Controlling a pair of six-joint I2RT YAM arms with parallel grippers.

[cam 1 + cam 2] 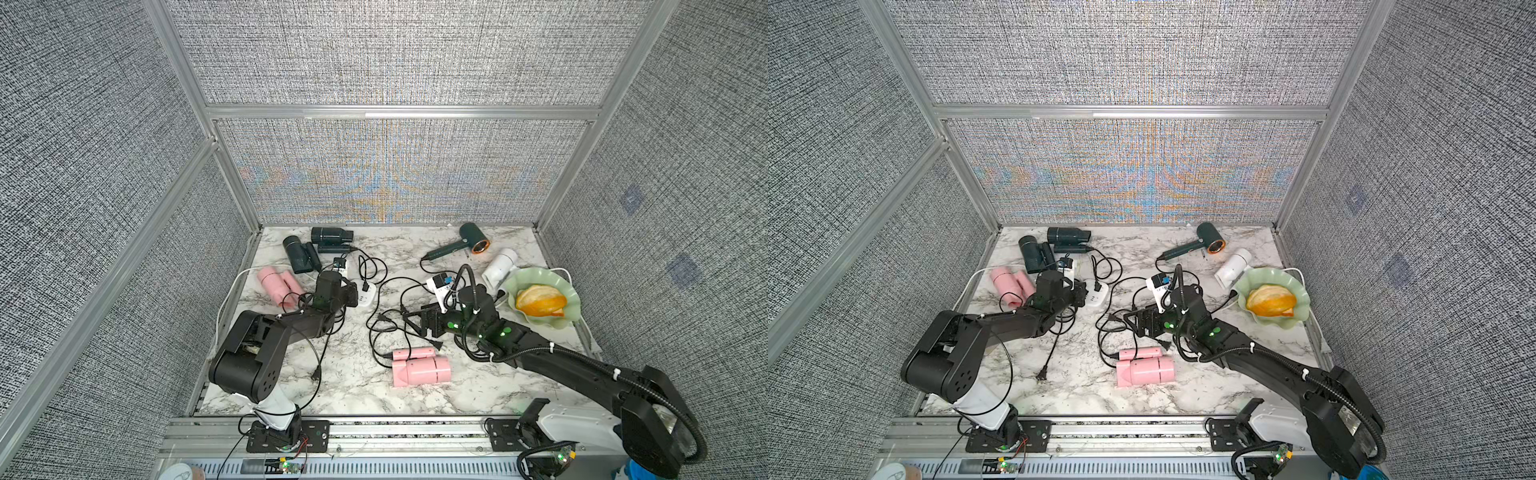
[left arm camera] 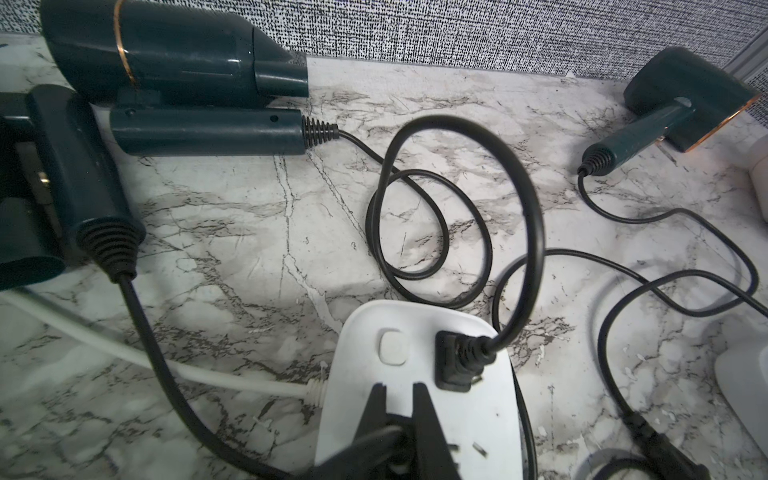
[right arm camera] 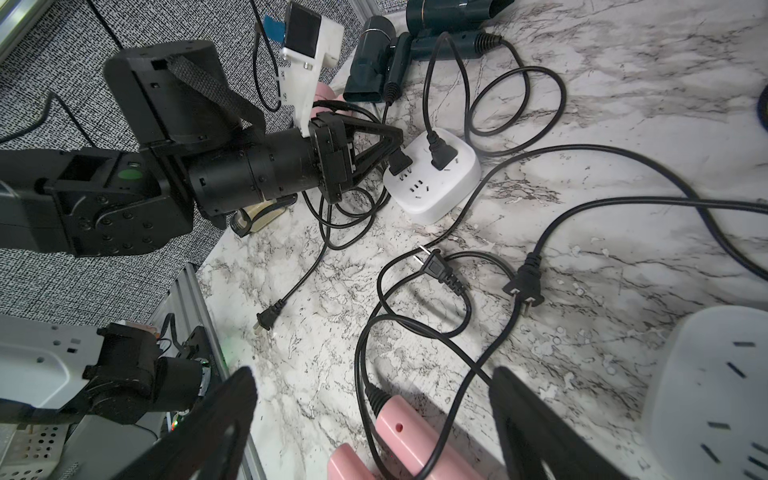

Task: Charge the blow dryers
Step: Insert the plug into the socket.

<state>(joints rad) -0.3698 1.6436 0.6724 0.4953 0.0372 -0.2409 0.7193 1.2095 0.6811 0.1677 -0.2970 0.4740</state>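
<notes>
Two dark teal blow dryers (image 1: 331,236) (image 1: 297,254) lie at the back left, and a pink one (image 1: 277,284) lies in front of them. A dark green copper-ringed dryer (image 1: 469,241) and a white one (image 1: 500,266) lie at the back right. Another pink dryer (image 1: 420,365) lies front centre. My left gripper (image 2: 399,388) is shut on a black plug (image 3: 400,163) over the white power strip (image 1: 368,298). Beside it, another plug (image 3: 440,154) sits in the strip. My right gripper (image 3: 374,395) hangs open above the front pink dryer's handle (image 3: 409,434), holding nothing.
A green dish (image 1: 570,291) of bread stands at the right edge. Black cords loop across the middle, with loose plugs (image 3: 437,269) (image 3: 524,287) (image 3: 266,320) lying on the marble. A second white power strip (image 3: 715,395) sits close to my right gripper.
</notes>
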